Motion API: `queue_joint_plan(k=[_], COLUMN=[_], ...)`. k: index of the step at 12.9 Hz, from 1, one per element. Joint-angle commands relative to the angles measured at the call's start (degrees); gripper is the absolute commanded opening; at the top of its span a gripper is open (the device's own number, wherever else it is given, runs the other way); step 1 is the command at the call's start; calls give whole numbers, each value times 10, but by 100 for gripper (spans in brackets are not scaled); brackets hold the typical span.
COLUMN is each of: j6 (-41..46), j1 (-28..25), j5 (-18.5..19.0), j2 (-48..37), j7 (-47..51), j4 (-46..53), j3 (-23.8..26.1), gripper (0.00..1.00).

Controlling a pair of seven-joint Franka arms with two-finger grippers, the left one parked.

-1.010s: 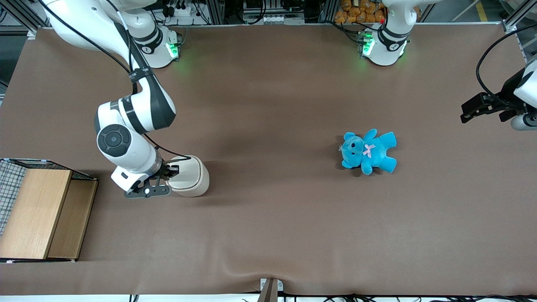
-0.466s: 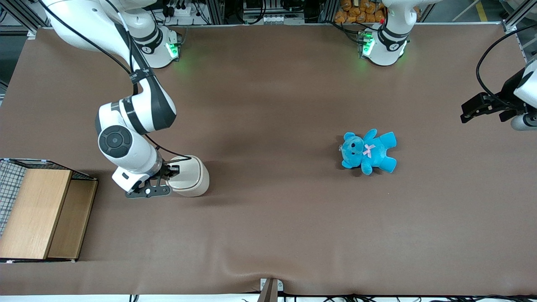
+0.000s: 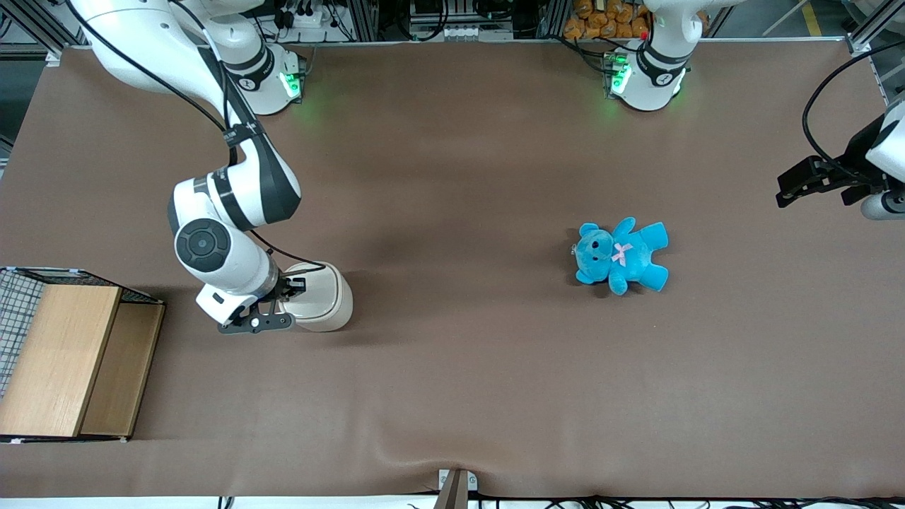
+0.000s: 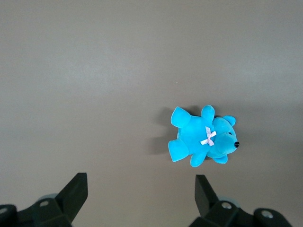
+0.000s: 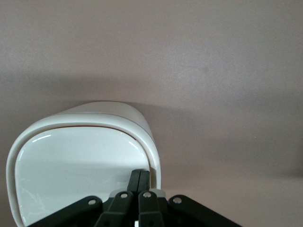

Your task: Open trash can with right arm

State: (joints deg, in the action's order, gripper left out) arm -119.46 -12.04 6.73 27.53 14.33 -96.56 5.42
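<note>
The right arm (image 3: 226, 226) sets its claw (image 5: 139, 182) over the lid of the trash can (image 3: 322, 295), fingers pressed together, tips on the lid near its rim, likely to push it open. The lid appears flat. One trash can stands on the counter (image 3: 459, 367) beside one wooden box (image 3: 63, 353); one blue teddy (image 3: 621, 256) lies toward the parked arm's end.

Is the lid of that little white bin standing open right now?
No, the trash can shows its flat lid lying down level within the rim, with the shut gripper at the lid's edge.
</note>
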Motion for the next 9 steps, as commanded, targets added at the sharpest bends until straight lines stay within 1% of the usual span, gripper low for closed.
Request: queue_joint_plan(k=[1, 6, 9], j6=[-3, -25, -24], j1=[1, 1, 1], j5=[11, 11, 11], j2=[1, 3, 3], j7=[5, 6, 11], j4=[-7, -23, -23], j3=[3, 2, 2], gripper=[0, 0, 0])
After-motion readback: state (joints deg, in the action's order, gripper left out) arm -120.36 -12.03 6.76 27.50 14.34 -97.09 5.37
